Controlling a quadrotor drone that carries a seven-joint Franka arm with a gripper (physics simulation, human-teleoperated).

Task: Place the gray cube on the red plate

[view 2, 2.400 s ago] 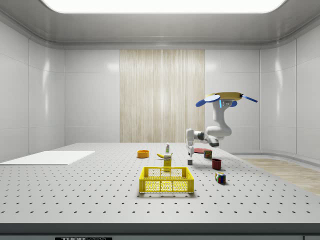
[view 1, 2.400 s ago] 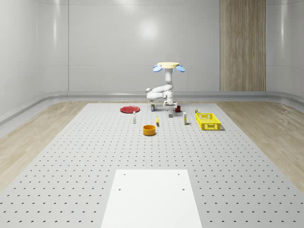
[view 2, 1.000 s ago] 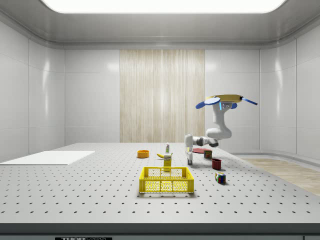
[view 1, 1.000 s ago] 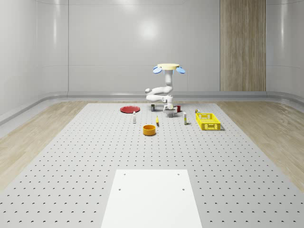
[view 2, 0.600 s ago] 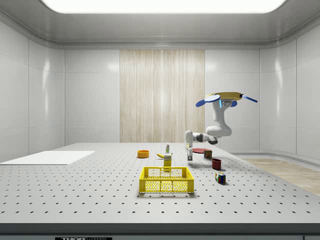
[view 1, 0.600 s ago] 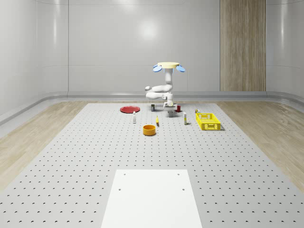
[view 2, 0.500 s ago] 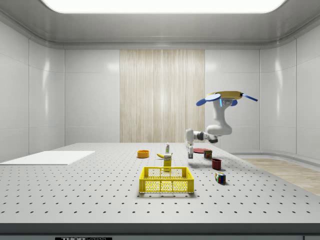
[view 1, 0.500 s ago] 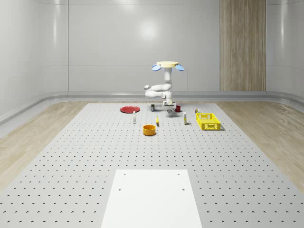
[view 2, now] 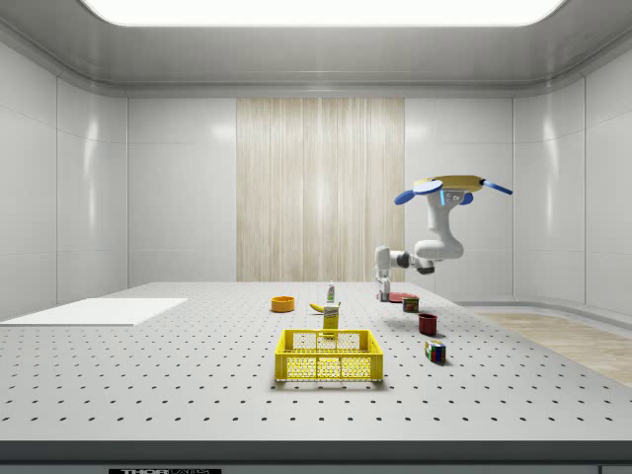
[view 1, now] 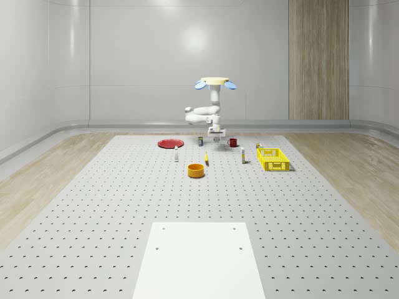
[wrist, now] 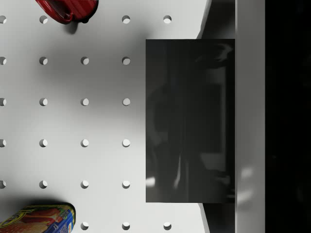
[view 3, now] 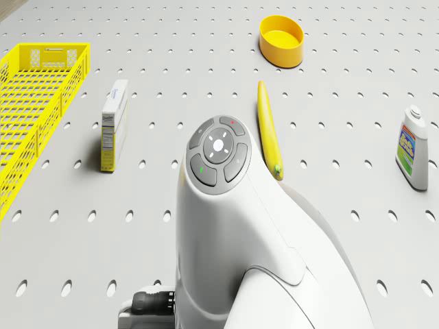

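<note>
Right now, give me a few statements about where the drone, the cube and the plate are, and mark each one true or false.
1. The gray cube is held in the pincer, lifted off the table. True.
2. The cube already rests on the red plate. False: the plate is bare, off to the whole-scene view's left of the pincer.
3. The drone has landed on the table. False: it hovers above the perforated table.
4. A yellow crate sits to the whole-scene view's right of the robot. True.
5. The orange bowl is inside the crate. False: it stands on the table.
</note>
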